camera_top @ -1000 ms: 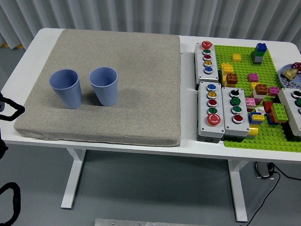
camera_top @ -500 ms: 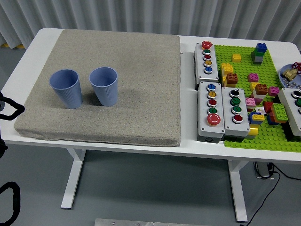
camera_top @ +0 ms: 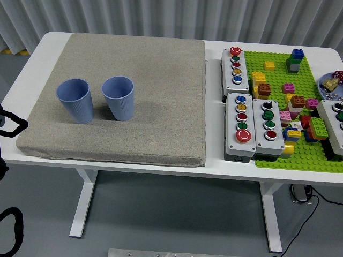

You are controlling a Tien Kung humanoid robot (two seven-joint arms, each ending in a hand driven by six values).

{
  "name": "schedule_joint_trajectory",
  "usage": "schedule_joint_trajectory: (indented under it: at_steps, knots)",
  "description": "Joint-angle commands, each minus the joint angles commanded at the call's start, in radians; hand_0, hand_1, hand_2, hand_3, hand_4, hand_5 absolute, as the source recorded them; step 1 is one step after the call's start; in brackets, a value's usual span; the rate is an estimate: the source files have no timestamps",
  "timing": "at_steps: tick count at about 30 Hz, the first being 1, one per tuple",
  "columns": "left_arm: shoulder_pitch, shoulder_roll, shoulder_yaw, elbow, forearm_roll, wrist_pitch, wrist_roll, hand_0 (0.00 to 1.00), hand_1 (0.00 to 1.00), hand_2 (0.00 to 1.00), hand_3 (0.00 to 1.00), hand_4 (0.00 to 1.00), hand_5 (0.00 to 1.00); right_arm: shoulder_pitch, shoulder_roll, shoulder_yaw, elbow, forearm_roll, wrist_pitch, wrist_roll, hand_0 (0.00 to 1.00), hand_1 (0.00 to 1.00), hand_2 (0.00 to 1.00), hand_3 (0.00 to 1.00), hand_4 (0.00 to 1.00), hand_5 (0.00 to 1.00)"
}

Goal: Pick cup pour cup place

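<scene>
**Two blue cups upright on the mat**

The left blue cup (camera_top: pixel 75 100) and right blue cup (camera_top: pixel 118 97) stand side by side, apart, on the grey mat (camera_top: pixel 161 107) covering the white table (camera_top: pixel 214 166). At the left edge, the left hand (camera_top: pixel 8 124) barely shows; its grip cannot be told.

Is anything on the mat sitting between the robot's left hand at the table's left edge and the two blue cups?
Nothing visible does. The left hand shows only partly at the picture's left edge, off the grey mat. The mat between it and the nearer blue cup is bare; the second blue cup stands just beyond.
</scene>
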Motion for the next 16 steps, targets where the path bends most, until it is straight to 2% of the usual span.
schedule_joint_trajectory:
  at_steps: [16]
  knots:
    - [0.002, 0.000, -0.001, -0.002, 0.003, 0.001, 0.004, 0.868, 0.884, 0.998, 0.998, 0.912, 0.998, -0.001, 0.000, -0.002, 0.000, 0.002, 0.000, 0.003, 0.733, 0.696, 0.747, 0.603, 0.123, 0.258]
